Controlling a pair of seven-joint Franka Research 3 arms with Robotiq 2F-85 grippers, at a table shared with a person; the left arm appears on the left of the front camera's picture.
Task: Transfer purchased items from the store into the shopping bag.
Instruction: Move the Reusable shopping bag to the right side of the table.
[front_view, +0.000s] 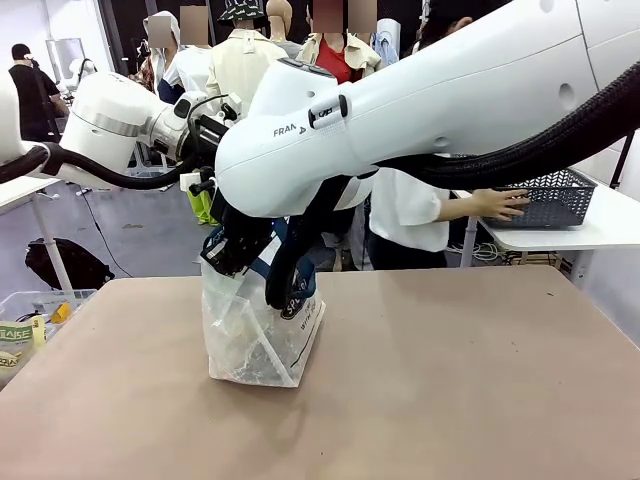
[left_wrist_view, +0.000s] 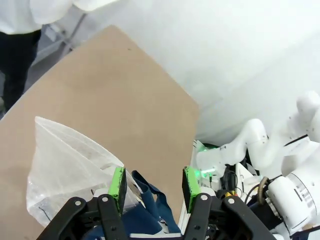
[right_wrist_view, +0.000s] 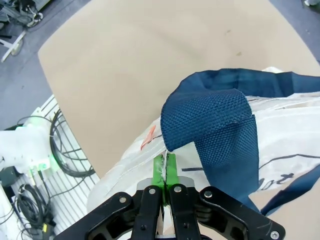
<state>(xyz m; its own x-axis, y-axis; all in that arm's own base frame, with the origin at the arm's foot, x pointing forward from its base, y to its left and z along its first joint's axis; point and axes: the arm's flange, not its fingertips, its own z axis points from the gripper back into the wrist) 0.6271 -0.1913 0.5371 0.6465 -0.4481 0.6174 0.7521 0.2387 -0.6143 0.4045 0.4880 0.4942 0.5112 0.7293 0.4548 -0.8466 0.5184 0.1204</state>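
Note:
The shopping bag (front_view: 255, 345), translucent whitish plastic with dark blue handles, stands upright on the brown table (front_view: 450, 380). My right gripper (right_wrist_view: 164, 167) is shut on the bag's thin plastic rim, just below the red side tag (right_wrist_view: 148, 137); a blue handle (right_wrist_view: 215, 125) loops beside it. In the front view the right gripper (front_view: 285, 290) reaches across to the bag's top. My left gripper (left_wrist_view: 154, 182) hangs open over the bag's mouth (left_wrist_view: 75, 165), its green pads (left_wrist_view: 118, 182) apart, a blue handle (left_wrist_view: 150, 202) below them. Purchased items inside the bag cannot be made out.
A person stands at the far side with a hand (front_view: 500, 203) on a dark lattice basket (front_view: 555, 198) on a white side table. A clear bin (front_view: 30, 320) with packaged goods sits low at the left. The right arm's big white link (front_view: 400, 110) blocks the middle.

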